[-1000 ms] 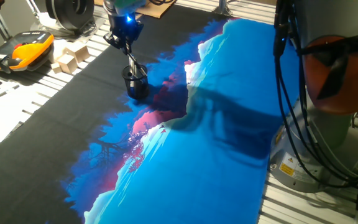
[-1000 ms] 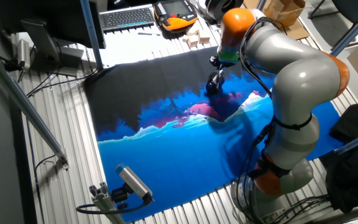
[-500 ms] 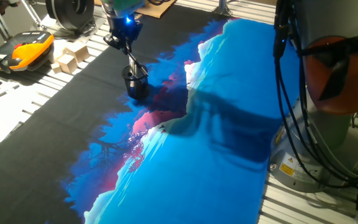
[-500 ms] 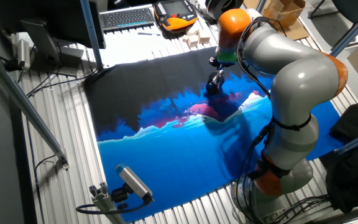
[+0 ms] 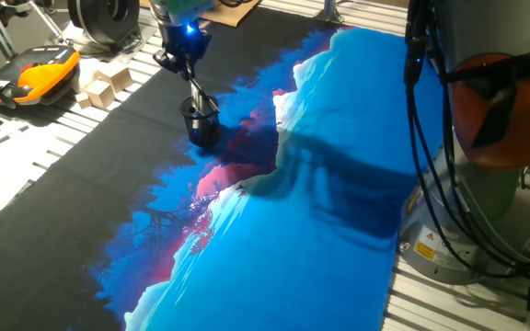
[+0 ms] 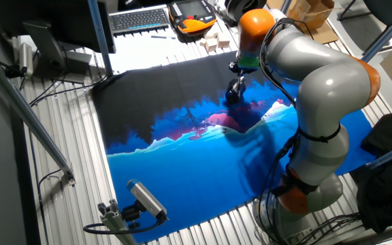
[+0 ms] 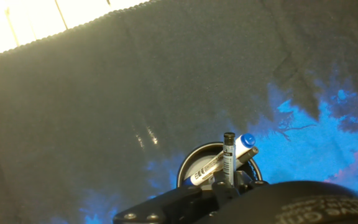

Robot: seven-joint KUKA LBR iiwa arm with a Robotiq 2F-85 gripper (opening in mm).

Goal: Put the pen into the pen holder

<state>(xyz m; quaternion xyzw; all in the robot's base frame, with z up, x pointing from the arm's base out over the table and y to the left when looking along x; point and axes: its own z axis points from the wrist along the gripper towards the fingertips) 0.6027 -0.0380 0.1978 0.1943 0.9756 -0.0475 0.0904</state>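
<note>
The pen holder (image 5: 201, 126) is a small black cup standing on the dark part of the cloth; it also shows in the other fixed view (image 6: 231, 96). My gripper (image 5: 191, 81) hangs right above it and is shut on the pen (image 5: 197, 97), a thin dark stick pointing down to the cup's mouth. In the hand view the pen (image 7: 229, 155) runs from my fingers (image 7: 227, 186) over the holder's rim (image 7: 185, 165). A thicker silver-white pen with a blue cap (image 7: 246, 141) leans inside the holder.
A blue, pink and black cloth (image 5: 320, 230) covers the table. An orange-black pendant (image 5: 40, 74) and wooden blocks (image 5: 104, 87) lie at the far left edge. A keyboard (image 6: 140, 18) and a cardboard box (image 6: 312, 13) stand beyond. My arm's base (image 5: 495, 138) is at right.
The arm has shifted only very slightly. The pen stays in my gripper above the holder.
</note>
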